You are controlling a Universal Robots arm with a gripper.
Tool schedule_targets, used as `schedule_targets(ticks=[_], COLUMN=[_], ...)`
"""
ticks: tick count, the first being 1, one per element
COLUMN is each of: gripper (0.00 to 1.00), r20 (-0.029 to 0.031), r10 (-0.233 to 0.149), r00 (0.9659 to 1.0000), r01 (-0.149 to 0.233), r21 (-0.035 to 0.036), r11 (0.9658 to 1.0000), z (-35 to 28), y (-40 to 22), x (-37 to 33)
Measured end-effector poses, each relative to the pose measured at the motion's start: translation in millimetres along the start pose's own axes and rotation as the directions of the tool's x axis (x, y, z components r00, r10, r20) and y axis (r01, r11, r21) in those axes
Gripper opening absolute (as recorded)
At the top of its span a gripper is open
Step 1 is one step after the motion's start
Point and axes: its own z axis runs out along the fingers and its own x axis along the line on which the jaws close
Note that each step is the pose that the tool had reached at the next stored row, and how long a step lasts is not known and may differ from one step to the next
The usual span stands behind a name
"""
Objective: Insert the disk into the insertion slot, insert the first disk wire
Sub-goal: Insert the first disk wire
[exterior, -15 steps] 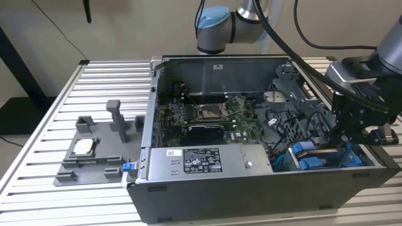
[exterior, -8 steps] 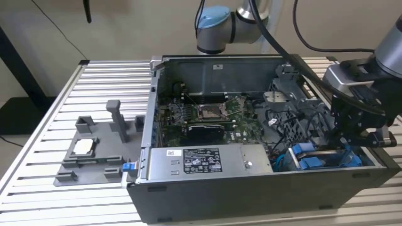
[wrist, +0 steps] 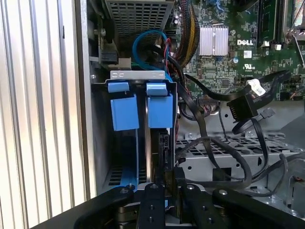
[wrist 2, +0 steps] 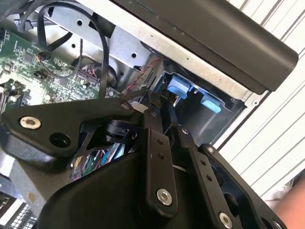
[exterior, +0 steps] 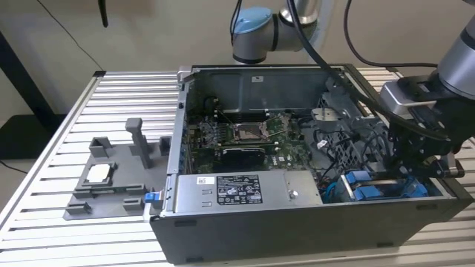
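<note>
A Universal Robots arm (exterior: 456, 61) reaches into the open computer case (exterior: 297, 233) standing on a slatted metal counter (exterior: 133, 89), its claw (wrist: 167, 180) lowered into the case's corner at the exterior view's right. There the insertion slot (wrist: 101, 143), a dark grey metal bay, sits against the case wall, beside the silver power-supply box (exterior: 245, 189).

In the first wrist view the disk (wrist: 162, 148) stands edge-on inside that bay, directly beneath one of two bright blue clips (wrist: 125, 112) at its far end. The claw's fingers (wrist: 180, 179) are drawn nearly together on the disk wire's connector, pinching it at the disk's near edge.

Loose black cables (wrist: 214, 143) loop just beside the bay, one of them ending in a black connector (wrist: 243, 107) that hangs free over the case floor. A blue cable (wrist: 138, 43) curls beyond the clips. The green motherboard (exterior: 245, 133) fills the middle of the case.

On the counter at the exterior view's left, well apart from the case, lies a grey moulded fixture (exterior: 111, 189) with upright posts.
</note>
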Motion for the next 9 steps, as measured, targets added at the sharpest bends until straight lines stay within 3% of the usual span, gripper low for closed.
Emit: schedule_targets(ticks=[3,6,8,9], gripper=[0.19,0.21,0.21,0.27], r20=[-0.0049,-0.0037,-0.0009,-0.0025], r10=[0.0,0.001,0.001,0.001], r00=[1.0,1.0,1.0,1.0], r01=[0.0,-0.001,-0.001,-0.001], r21=[-0.0002,-0.001,-0.001,-0.001], r11=[1.0,1.0,1.0,1.0], z=[3.2,3.9,-1.1,-6.4], y=[0.3,1.2,0.9,0.7], x=[0.3,0.5,0.1,-0.6])
